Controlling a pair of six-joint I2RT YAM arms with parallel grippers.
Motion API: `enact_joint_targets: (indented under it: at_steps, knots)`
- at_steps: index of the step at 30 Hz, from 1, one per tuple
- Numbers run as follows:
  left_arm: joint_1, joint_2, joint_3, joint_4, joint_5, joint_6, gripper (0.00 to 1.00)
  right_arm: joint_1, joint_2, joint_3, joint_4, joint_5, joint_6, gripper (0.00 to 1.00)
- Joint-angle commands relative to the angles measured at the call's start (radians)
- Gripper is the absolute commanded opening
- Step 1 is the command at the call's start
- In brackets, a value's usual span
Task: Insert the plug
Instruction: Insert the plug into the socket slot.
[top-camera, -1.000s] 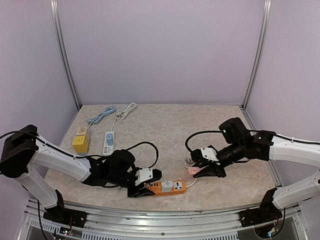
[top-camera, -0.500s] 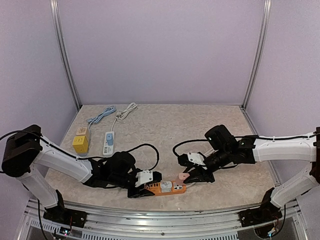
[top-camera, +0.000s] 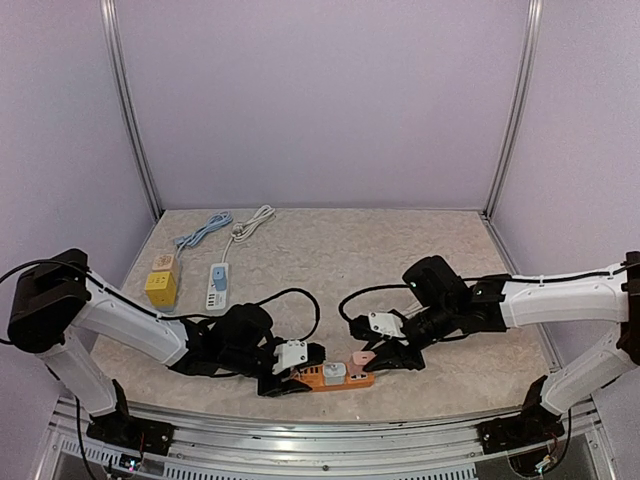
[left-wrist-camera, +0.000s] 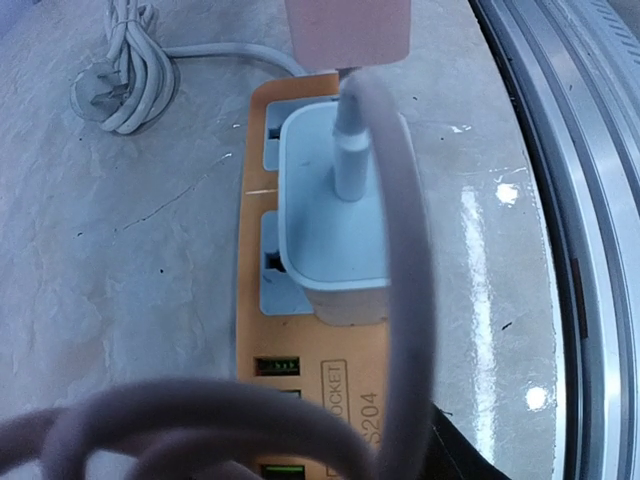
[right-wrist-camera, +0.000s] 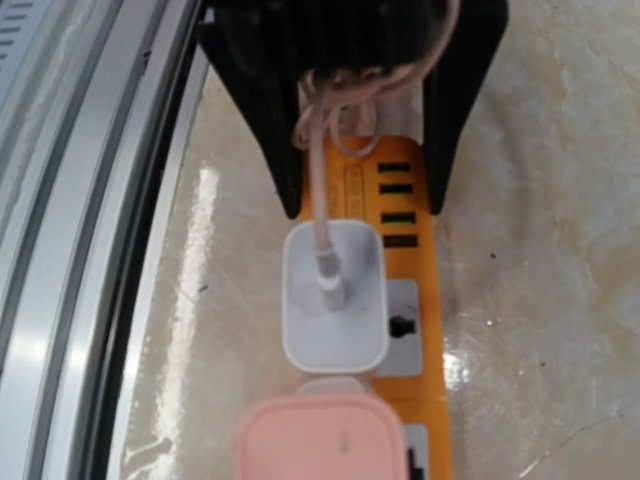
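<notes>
Marbled desk (top-camera: 330, 250), orange power strip (top-camera: 350, 382) at 6 o'clock near the front edge. Left fingers (right-wrist-camera: 265, 130) clamp its 9 o'clock end. Right fingers (top-camera: 388, 358) closed tight on pink plug (top-camera: 359, 356), over the socket at 3 o'clock of the seated white adapter (top-camera: 333, 370).

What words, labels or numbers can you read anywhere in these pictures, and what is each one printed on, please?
"OCKET": on the orange power strip, in the left wrist view; the word's start is hidden by the cable.
"S204": on the same strip, the line beside it; its start is hidden too.
On the yellow box and the white power strip, any print is too small to read.
</notes>
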Motion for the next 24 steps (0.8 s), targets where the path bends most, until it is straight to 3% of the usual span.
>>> enact_joint_targets:
  at_steps: [1,24]
  knots:
    - [0.014,-0.022,-0.033,0.037,-0.002,-0.004,0.54,0.025,0.012,0.012,-0.039,0.040,-0.009,0.00]
    - [0.016,-0.070,-0.043,0.034,-0.008,-0.012,0.55,0.028,0.112,0.047,-0.038,0.080,-0.021,0.00]
